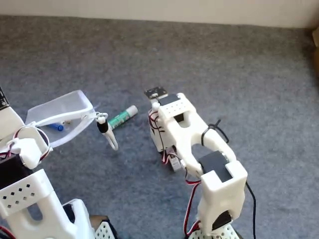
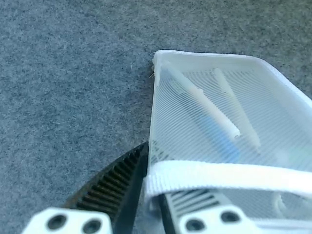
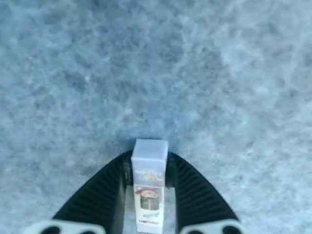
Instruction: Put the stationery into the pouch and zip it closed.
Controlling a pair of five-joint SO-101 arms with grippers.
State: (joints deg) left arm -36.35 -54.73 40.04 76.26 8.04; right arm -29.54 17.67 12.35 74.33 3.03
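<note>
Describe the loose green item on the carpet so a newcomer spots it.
On the grey carpet, look between the translucent pouch and the right gripper. A stick lies flat there, near the pouch's mouth. It alone is green with a white end, and nothing grips it.

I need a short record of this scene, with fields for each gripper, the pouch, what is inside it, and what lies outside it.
Left gripper: shut on the rim of the mesh pouch
Right gripper: shut on a small white eraser, over the grey carpet
Pouch mouth: appears open, zip not closed
Inside pouch: a blue pen and two white pens
Outside pouch: a green and white tube, perhaps a glue stick, lying on the carpet beside the pouch mouth
</note>
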